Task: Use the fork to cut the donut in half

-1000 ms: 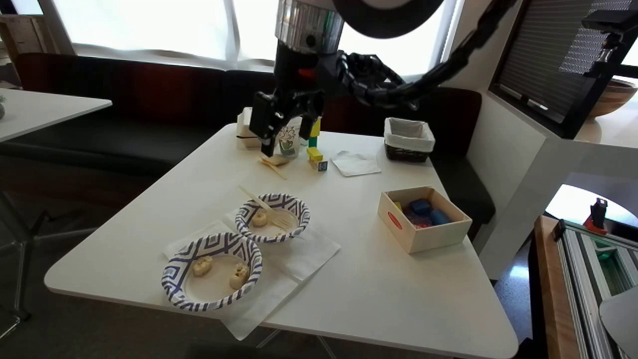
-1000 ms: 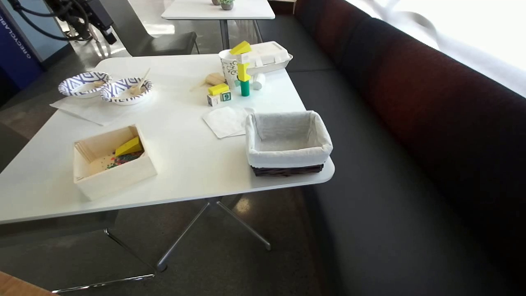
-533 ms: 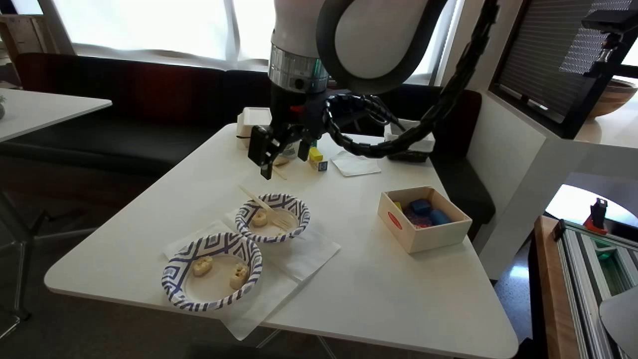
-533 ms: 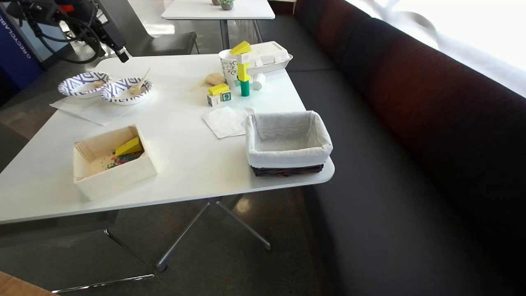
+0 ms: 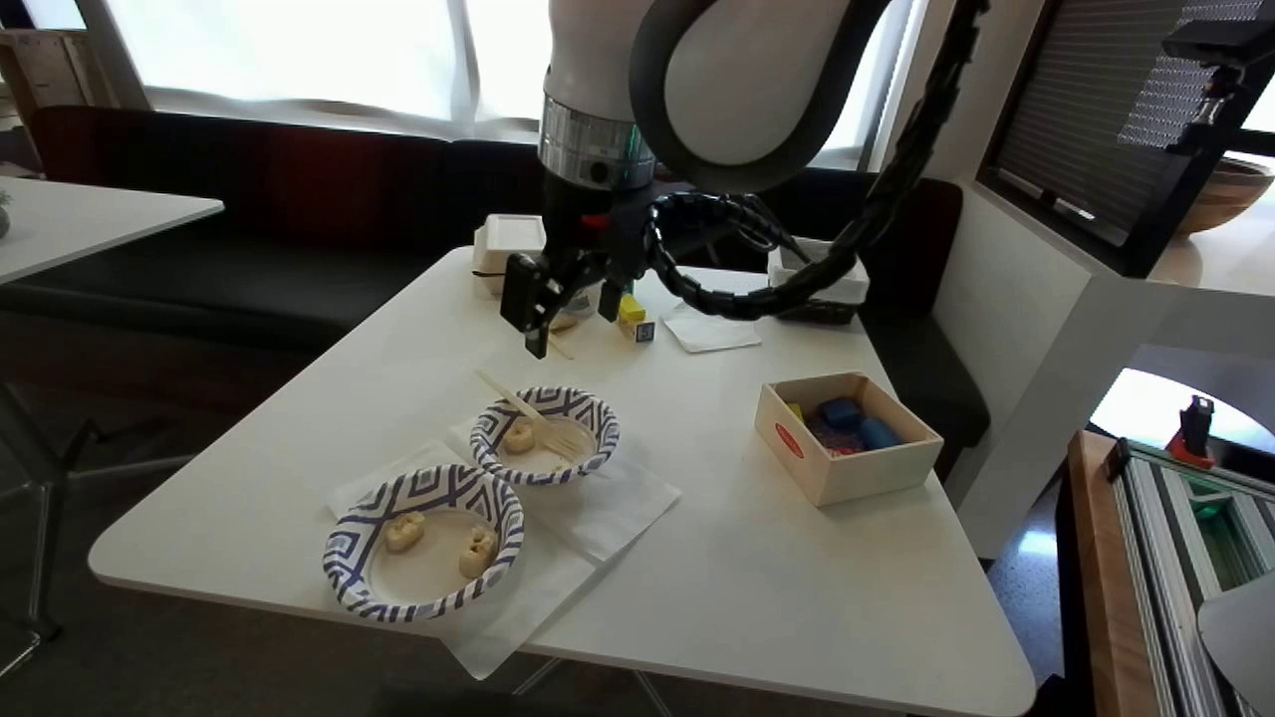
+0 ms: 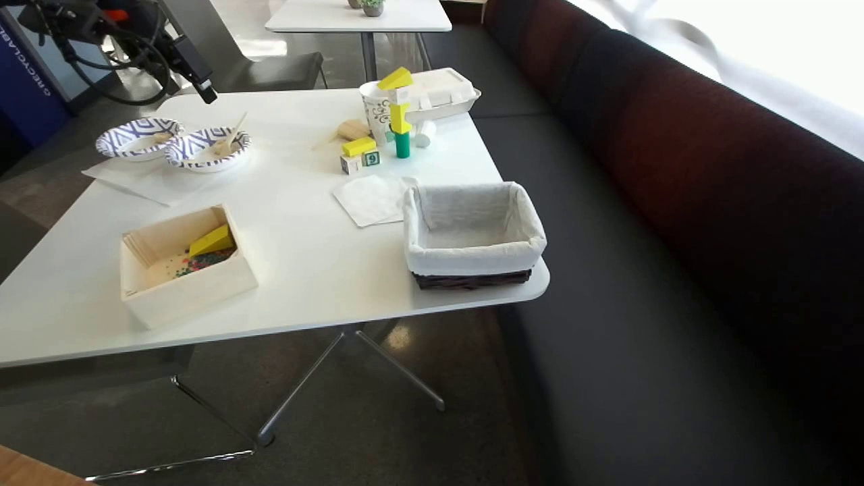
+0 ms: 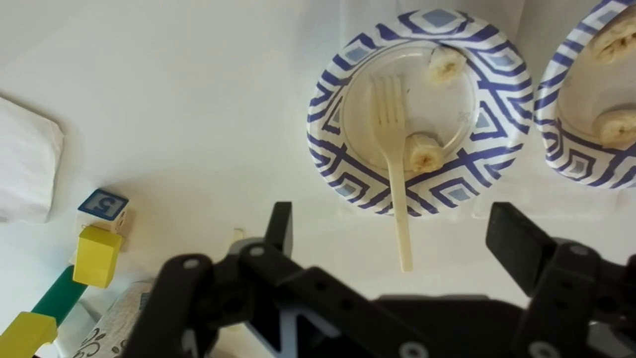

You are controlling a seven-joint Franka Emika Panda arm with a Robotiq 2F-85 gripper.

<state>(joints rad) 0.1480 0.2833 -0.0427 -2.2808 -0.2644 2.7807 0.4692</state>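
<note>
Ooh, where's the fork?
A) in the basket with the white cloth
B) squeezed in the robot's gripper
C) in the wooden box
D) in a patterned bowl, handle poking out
D: in the wrist view the fork lies in the patterned bowl and sticks out past its edge, while the open gripper holds nothing.

Free room beside fork handle (image 7: 401, 219)

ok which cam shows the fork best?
The wrist view. It looks down on the fork, largest there and uncovered from tines to handle end. Both exterior views show it smaller: in an exterior view the fork shows handle and tines; in an exterior view the fork is mainly a handle, tines unclear.
</note>
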